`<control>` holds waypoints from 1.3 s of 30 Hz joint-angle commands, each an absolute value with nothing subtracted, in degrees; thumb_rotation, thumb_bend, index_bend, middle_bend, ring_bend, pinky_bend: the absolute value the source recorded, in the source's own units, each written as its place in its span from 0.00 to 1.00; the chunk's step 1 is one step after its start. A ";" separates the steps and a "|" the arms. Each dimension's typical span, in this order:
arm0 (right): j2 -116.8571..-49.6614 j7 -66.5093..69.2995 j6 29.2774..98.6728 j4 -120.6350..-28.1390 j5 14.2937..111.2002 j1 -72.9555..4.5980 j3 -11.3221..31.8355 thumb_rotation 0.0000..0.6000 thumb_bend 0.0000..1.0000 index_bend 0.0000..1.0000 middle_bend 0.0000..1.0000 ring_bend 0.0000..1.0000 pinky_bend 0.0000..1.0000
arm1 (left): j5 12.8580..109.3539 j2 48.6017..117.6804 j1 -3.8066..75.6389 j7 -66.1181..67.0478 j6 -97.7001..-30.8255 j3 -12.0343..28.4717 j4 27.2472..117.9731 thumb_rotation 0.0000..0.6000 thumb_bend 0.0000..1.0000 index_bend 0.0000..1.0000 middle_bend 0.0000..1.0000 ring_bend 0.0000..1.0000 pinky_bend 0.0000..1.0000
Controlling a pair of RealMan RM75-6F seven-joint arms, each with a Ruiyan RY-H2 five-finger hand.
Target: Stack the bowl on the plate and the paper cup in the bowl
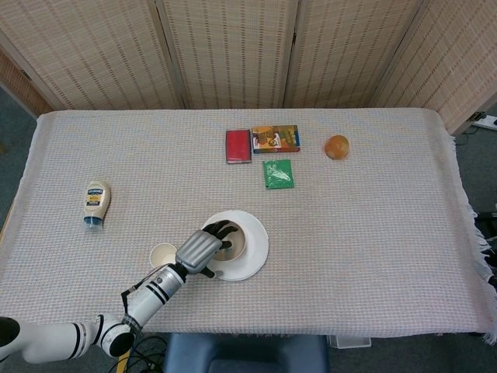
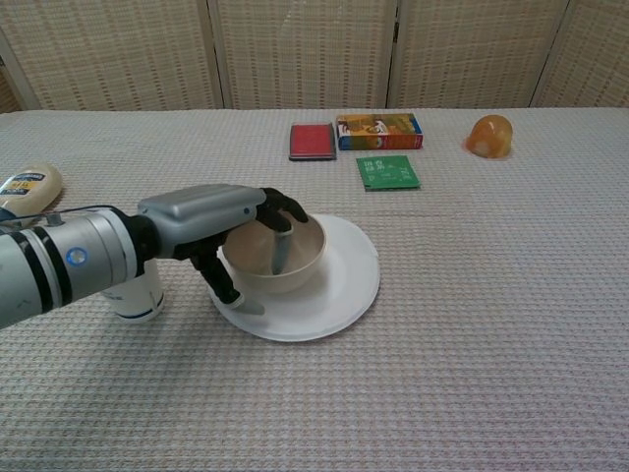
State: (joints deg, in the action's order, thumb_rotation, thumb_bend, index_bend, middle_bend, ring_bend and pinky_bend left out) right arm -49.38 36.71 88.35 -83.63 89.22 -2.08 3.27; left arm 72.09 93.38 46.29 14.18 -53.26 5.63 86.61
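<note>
A beige bowl (image 2: 293,258) (image 1: 234,242) sits on the white plate (image 2: 344,285) (image 1: 255,252) near the table's front. My left hand (image 2: 211,228) (image 1: 199,252) is open around the bowl's left rim, fingers hooked inside and thumb outside below. The white paper cup (image 1: 162,255) (image 2: 138,295) stands upright just left of the plate, mostly hidden behind my forearm in the chest view. The right hand shows in neither view.
A mayonnaise bottle (image 1: 95,203) lies at the left. A red wallet (image 1: 238,145), a colourful box (image 1: 276,138) and a green packet (image 1: 277,173) lie at the back centre, and an orange round thing (image 1: 336,146) at the back right.
</note>
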 commanded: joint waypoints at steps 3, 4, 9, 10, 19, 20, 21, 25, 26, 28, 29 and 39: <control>-49.40 36.54 88.35 -83.66 89.27 -2.13 3.26 1.00 0.26 0.01 0.02 0.00 0.00 | 73.13 92.70 45.93 13.50 -54.36 6.19 87.97 1.00 0.17 0.47 0.17 0.03 0.20; -49.41 36.48 88.38 -83.67 89.26 -2.11 3.26 1.00 0.26 0.01 0.02 0.00 0.00 | 73.28 92.41 45.86 13.51 -54.60 6.32 88.42 1.00 0.17 0.46 0.17 0.03 0.20; -49.42 36.10 88.40 -83.83 89.37 -2.11 3.19 1.00 0.26 0.01 0.02 0.00 0.00 | 73.79 89.31 45.06 14.72 -56.17 6.62 92.16 1.00 0.17 0.43 0.17 0.03 0.20; -49.42 35.99 88.35 -83.87 89.37 -2.13 3.18 1.00 0.26 0.01 0.02 0.00 0.00 | 73.70 88.34 44.90 15.01 -56.15 6.52 93.07 0.99 0.17 0.41 0.17 0.03 0.20; -49.45 34.67 87.89 -84.46 89.41 -2.37 3.08 1.00 0.26 0.01 0.02 0.00 0.00 | 67.39 77.03 42.38 21.76 -56.92 5.47 103.67 0.81 0.16 0.27 0.13 0.00 0.20; -49.44 34.58 87.84 -84.51 89.41 -2.40 3.07 1.00 0.26 0.01 0.02 0.00 0.00 | 66.62 75.90 42.18 23.04 -57.11 5.15 104.67 0.81 0.16 0.26 0.13 0.00 0.20; -49.43 34.45 87.76 -84.59 89.40 -2.43 3.06 1.00 0.26 0.01 0.02 0.00 0.00 | 65.43 74.47 41.95 24.80 -57.28 4.68 106.06 0.81 0.15 0.26 0.13 0.00 0.20; -49.40 33.97 87.69 -84.85 89.55 -2.49 2.97 1.00 0.26 0.01 0.02 0.00 0.00 | 62.04 70.91 41.95 30.34 -57.69 3.43 109.80 0.84 0.15 0.27 0.12 0.00 0.20; -49.40 33.81 87.75 -84.93 89.64 -2.48 2.94 1.00 0.26 0.01 0.02 0.00 0.00 | 61.38 70.11 42.08 31.93 -57.88 3.11 110.66 0.85 0.15 0.28 0.12 0.00 0.20; -49.39 33.63 87.79 -85.03 89.74 -2.47 2.89 1.00 0.26 0.01 0.02 0.00 0.00 | 60.19 69.06 42.30 34.04 -58.08 2.68 111.88 0.84 0.15 0.30 0.12 0.00 0.20; -49.38 33.59 87.79 -85.06 89.80 -2.48 2.86 1.00 0.26 0.01 0.02 0.00 0.00 | 59.20 68.36 42.51 35.67 -58.19 2.32 112.64 0.84 0.15 0.30 0.12 0.00 0.20; -49.28 33.95 87.92 -84.96 90.25 -2.53 2.63 1.00 0.26 0.01 0.02 0.00 0.00 | 51.64 67.77 45.35 46.03 -59.28 0.63 115.57 0.83 0.15 0.30 0.12 0.00 0.20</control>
